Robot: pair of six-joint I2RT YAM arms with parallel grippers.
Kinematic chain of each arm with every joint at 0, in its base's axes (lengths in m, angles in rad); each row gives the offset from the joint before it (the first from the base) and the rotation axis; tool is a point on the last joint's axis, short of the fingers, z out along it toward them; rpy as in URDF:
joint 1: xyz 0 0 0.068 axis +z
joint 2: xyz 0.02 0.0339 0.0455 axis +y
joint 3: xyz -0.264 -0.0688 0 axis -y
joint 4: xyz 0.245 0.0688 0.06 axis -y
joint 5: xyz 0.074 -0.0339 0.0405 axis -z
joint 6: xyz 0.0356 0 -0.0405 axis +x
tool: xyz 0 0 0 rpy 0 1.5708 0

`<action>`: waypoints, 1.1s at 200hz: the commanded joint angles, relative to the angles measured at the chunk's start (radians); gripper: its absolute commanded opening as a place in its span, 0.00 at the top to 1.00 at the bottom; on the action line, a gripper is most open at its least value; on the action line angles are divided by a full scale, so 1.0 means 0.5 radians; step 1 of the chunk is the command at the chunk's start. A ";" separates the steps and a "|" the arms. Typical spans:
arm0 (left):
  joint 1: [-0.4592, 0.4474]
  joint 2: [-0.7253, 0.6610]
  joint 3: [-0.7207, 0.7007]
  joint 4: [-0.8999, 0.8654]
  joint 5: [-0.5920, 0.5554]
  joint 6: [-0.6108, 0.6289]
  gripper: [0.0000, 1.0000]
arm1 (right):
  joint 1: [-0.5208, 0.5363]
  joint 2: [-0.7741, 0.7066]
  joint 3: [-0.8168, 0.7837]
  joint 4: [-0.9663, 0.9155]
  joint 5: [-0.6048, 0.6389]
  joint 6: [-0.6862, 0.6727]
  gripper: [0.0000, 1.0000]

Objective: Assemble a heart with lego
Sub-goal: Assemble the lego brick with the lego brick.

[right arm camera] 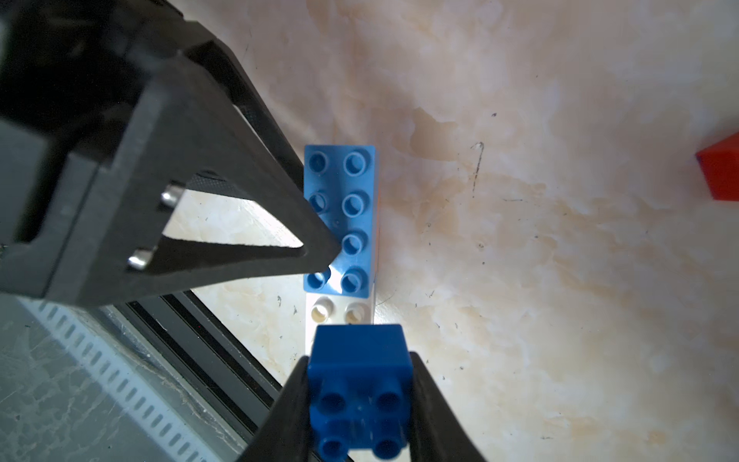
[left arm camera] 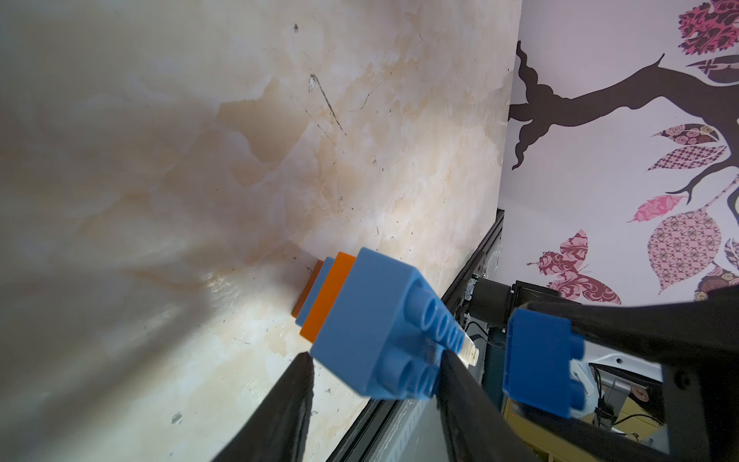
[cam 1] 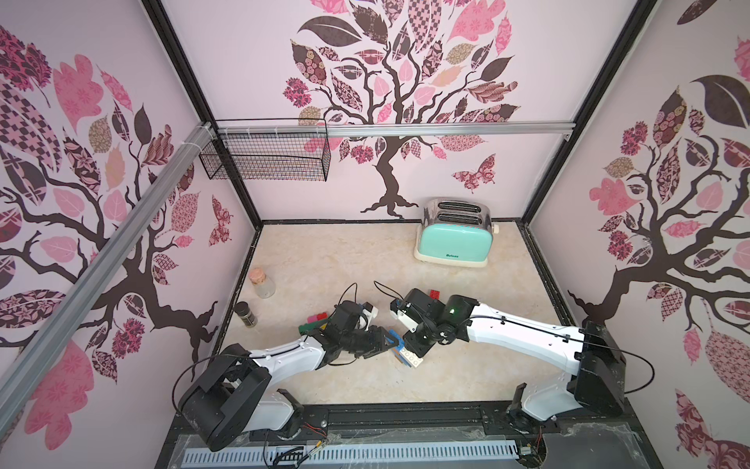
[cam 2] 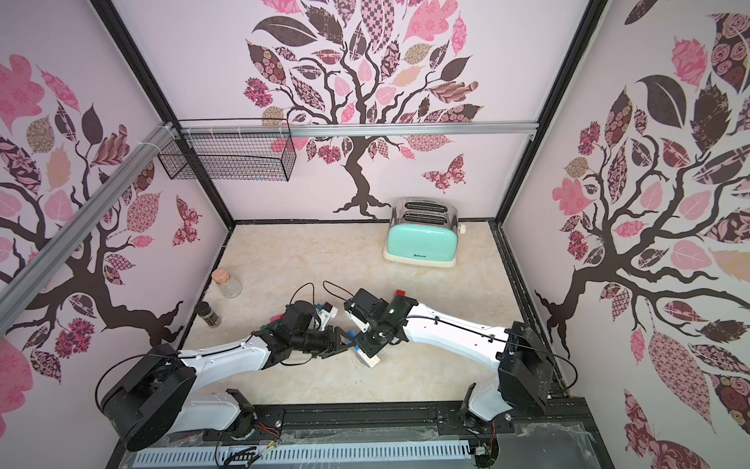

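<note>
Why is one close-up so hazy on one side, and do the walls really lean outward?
Left wrist view: the tabletop nearest the lens is blurred and shadowed, the light blue brick sharper. Right wrist view: glare whitens the tabletop beside that brick. Both top views: the wide lens likely splays the frame posts outward; lighting is even.

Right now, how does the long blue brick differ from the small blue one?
The long blue brick is lighter, with eight studs; the small blue brick is darker, with four. The long one tops a stack held in the left gripper; the small one is clamped in the right gripper. Both are blue.
</note>
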 commanded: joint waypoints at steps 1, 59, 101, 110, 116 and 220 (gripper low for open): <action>-0.014 0.030 -0.050 -0.029 -0.047 -0.002 0.48 | 0.022 0.007 -0.021 0.004 -0.016 0.121 0.67; -0.020 0.031 -0.059 -0.015 -0.050 -0.013 0.48 | 0.083 0.092 -0.037 0.044 0.012 0.178 0.67; -0.018 0.025 -0.076 -0.027 -0.053 -0.030 0.49 | 0.147 0.170 0.017 -0.033 0.142 0.195 0.67; -0.018 0.021 -0.073 -0.042 -0.061 -0.025 0.49 | 0.164 0.195 0.029 -0.056 0.164 0.198 0.67; -0.019 0.019 -0.069 -0.048 -0.064 -0.024 0.49 | 0.177 0.207 0.034 -0.068 0.179 0.200 0.67; -0.020 -0.021 -0.059 -0.103 -0.072 -0.024 0.49 | 0.271 0.310 -0.084 -0.119 0.206 0.187 0.63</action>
